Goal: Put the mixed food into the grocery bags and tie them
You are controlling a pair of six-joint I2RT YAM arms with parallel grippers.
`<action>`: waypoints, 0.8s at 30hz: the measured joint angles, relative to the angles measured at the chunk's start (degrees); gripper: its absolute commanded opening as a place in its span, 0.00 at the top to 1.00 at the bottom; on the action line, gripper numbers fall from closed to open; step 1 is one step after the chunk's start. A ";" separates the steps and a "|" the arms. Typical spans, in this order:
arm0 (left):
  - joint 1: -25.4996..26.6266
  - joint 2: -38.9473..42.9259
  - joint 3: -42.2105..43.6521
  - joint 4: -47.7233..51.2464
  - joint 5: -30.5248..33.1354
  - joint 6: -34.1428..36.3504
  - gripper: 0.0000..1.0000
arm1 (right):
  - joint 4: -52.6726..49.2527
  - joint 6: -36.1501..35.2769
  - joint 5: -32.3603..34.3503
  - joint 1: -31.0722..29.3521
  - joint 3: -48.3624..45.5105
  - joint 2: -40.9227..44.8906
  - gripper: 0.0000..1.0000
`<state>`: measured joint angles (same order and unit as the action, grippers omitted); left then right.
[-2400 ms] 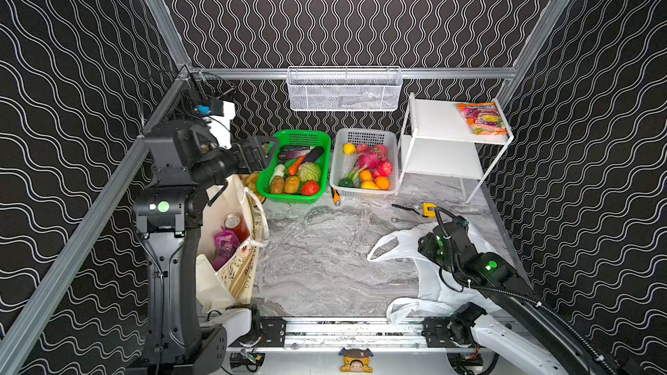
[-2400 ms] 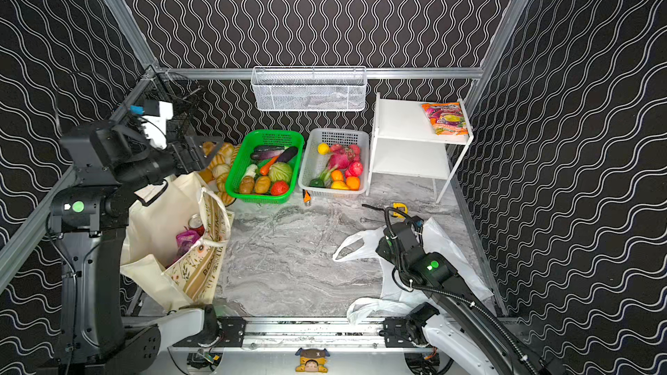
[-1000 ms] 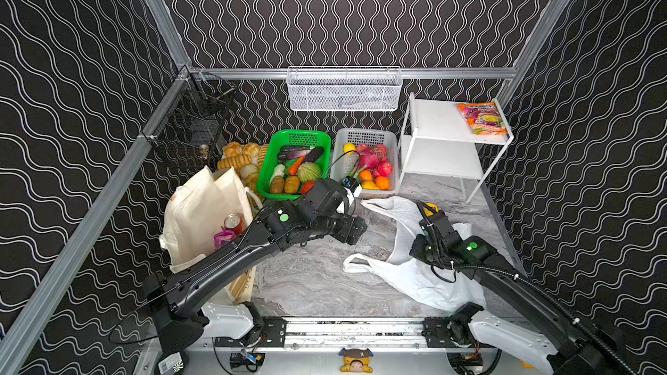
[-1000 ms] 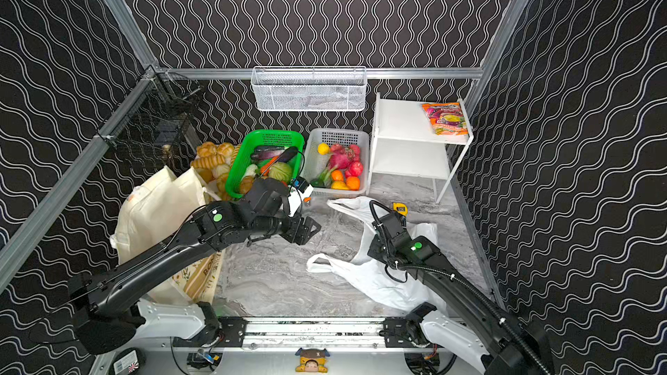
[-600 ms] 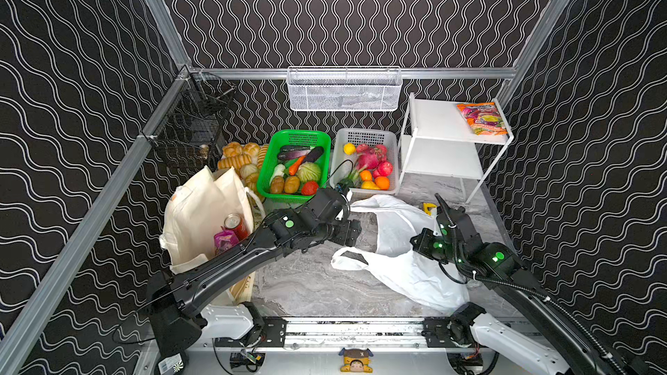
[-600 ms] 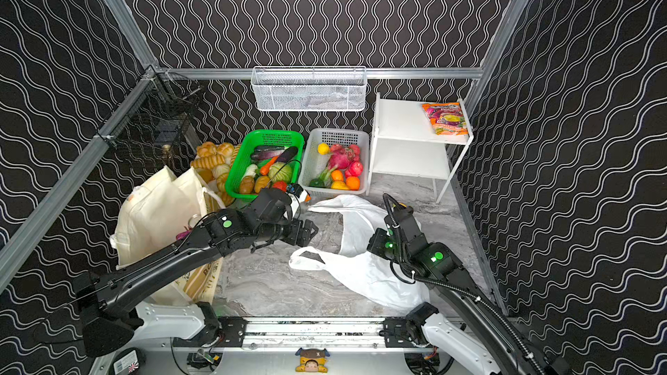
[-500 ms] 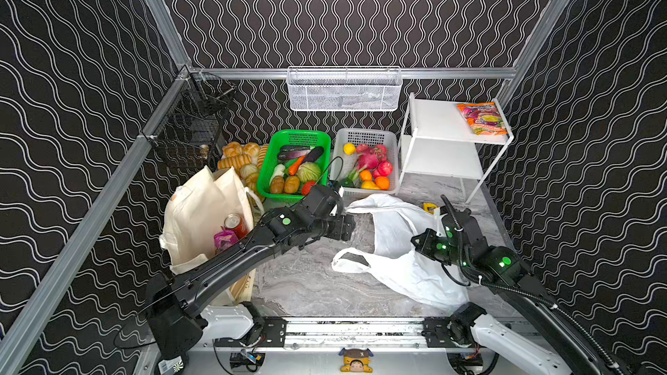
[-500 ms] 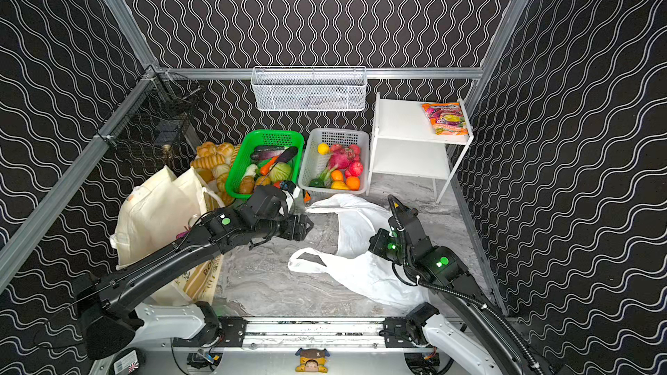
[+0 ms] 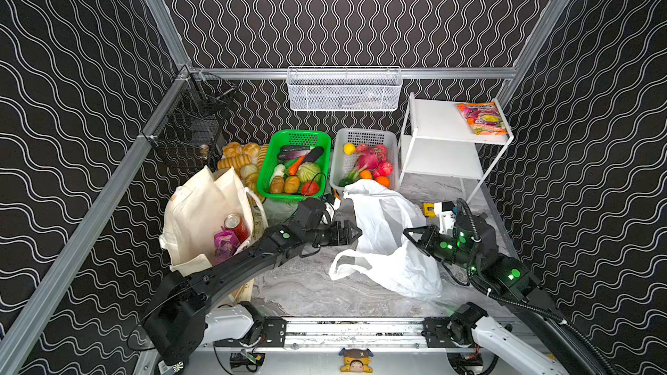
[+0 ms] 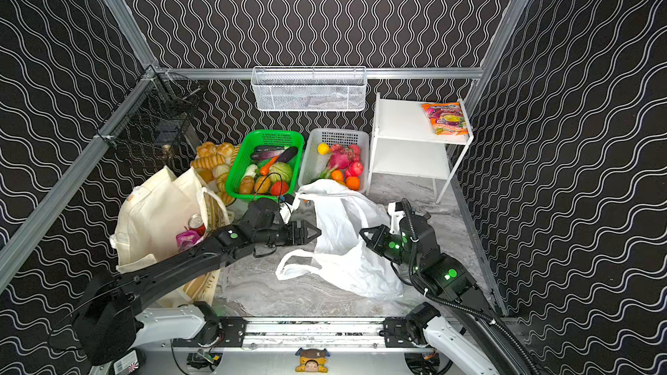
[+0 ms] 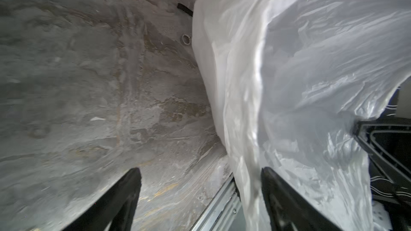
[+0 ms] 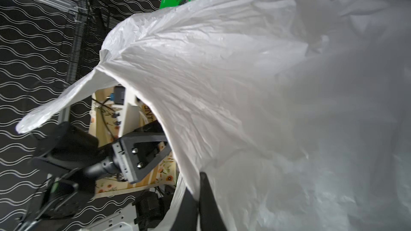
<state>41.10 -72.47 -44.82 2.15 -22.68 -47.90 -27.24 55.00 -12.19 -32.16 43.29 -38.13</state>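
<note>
The white plastic bag hangs half lifted over the marble floor, one loop handle lying flat. My right gripper is shut on its film at the right side. My left gripper is open at the bag's left edge, with a fold of the film just inside one finger. The cream tote stands at the left, holding a red can and a purple packet. A cabbage, potatoes and a red vegetable lie in the green basket.
A white basket of fruit stands beside the green one, and bread rolls lie behind the tote. A white shelf at the back right carries a colourful snack bag. A white mesh basket hangs on the back wall.
The left arm swung down from beside the tote and reached across to the plastic bag's left edge. The right gripper rose and closed on the bag's film.
</note>
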 measured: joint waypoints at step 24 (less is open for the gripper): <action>-0.02 0.83 -8.83 8.55 5.73 1.64 0.75 | -25.31 -10.23 17.20 0.00 21.44 -12.11 1.00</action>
<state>41.08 -71.64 -53.65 10.70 -16.95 -46.26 -52.56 44.77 5.02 -32.16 64.73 -50.24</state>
